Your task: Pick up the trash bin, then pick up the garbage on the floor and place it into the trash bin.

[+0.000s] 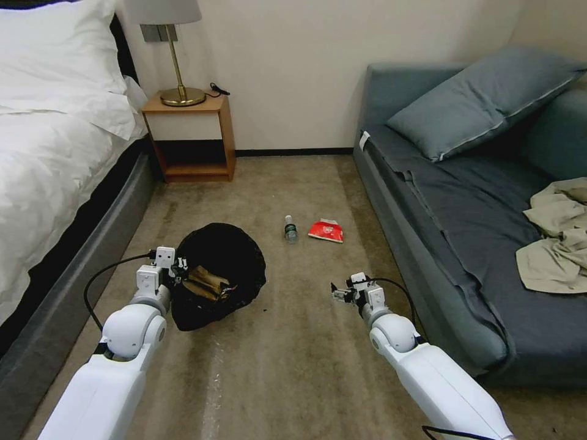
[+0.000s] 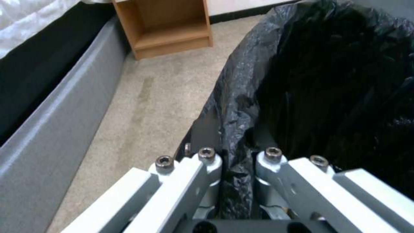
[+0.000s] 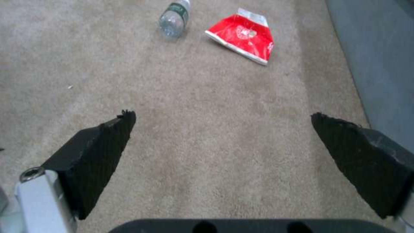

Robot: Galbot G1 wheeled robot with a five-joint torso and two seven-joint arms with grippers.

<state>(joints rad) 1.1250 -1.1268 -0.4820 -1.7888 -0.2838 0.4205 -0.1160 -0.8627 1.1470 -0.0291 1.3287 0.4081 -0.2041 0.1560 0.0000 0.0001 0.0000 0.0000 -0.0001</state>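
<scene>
- Gripping the bag-lined rim of the trash bin (image 1: pixel 223 275), the left hand (image 2: pixel 236 168) is clamped tight on a fold of black plastic, holding the bin beside the bed (image 1: pixel 55 153).
- Paper bag (image 1: pixel 205 282) and a wrapper appear to lie already inside the bin.
- Bottle (image 1: pixel 290 228) and red packet (image 1: pixel 326 230) lie side by side on the carpet (image 1: pixel 293 354), ahead of the right hand (image 1: pixel 340 293), near the sofa (image 1: pixel 465 201).
- Right hand hovers over bare carpet, fingers spread wide, holding nothing.
- Doing the step well likely means lowering squarely over one item, closing across its narrow width, while the bin is kept level and its mouth clear.
- Hard to make out: the bin's white body under the plastic, and whether the left hand pinches the rim itself or just the liner.
</scene>
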